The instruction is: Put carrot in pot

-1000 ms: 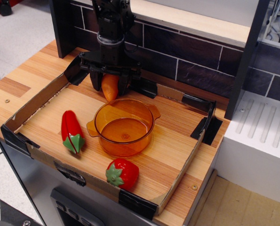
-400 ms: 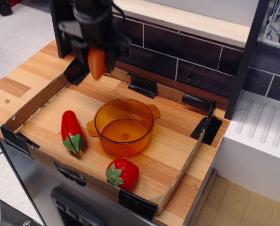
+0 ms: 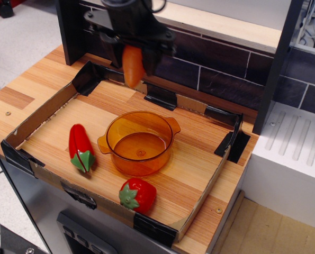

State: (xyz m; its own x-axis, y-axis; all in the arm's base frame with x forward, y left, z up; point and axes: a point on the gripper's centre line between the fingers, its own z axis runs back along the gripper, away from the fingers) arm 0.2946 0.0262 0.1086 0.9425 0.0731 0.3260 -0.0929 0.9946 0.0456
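Note:
My gripper point(image 3: 132, 55) is shut on the carrot point(image 3: 132, 66), a smooth orange cone that hangs point down between the black fingers. It is held high in the air above the back of the tray, behind the pot. The pot point(image 3: 139, 141) is a round translucent orange-amber pot with two small side handles. It stands empty in the middle of the tray, below and in front of the carrot.
A red pepper with green stem point(image 3: 81, 147) lies left of the pot. A red strawberry with green leaves point(image 3: 138, 194) sits in front of it. A low cardboard rim point(image 3: 41, 114) surrounds the wooden tray. A dark tiled wall point(image 3: 215, 69) stands behind.
The gripper lifted the carrot from the tray floor behind the pot, swung up to the left, then moved right. The carrot now hangs high behind the pot.

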